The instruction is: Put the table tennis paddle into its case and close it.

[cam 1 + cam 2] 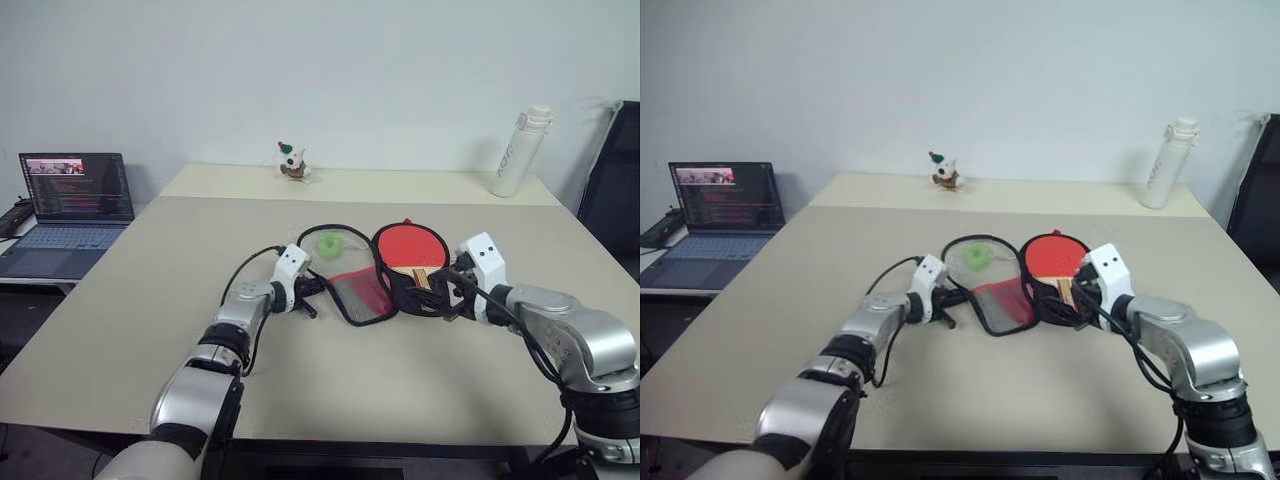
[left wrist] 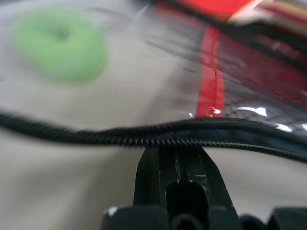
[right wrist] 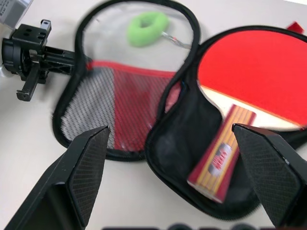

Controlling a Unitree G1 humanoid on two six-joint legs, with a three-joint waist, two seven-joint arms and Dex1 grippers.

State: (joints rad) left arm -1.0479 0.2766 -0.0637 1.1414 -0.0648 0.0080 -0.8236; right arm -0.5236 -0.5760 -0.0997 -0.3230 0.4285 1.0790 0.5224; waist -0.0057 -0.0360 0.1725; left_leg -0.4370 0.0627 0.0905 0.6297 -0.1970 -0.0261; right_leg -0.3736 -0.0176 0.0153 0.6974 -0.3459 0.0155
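Presently the table tennis paddle (image 3: pixel 249 91) is lying in the open case (image 3: pixel 158 120) on the table (image 1: pixel 150 300), right hand (image 1: pixel 452 290) released, left hand (image 1: pixel 312 292) clenched empty at the limp flap's zip edge, seemingly the likeliest hold.

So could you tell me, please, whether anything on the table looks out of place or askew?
Nothing looks spilled or damaged. The soft red-and-black zip case lies splayed open, and the red-faced wooden paddle rests on its black half, handle slanted towards the rim.
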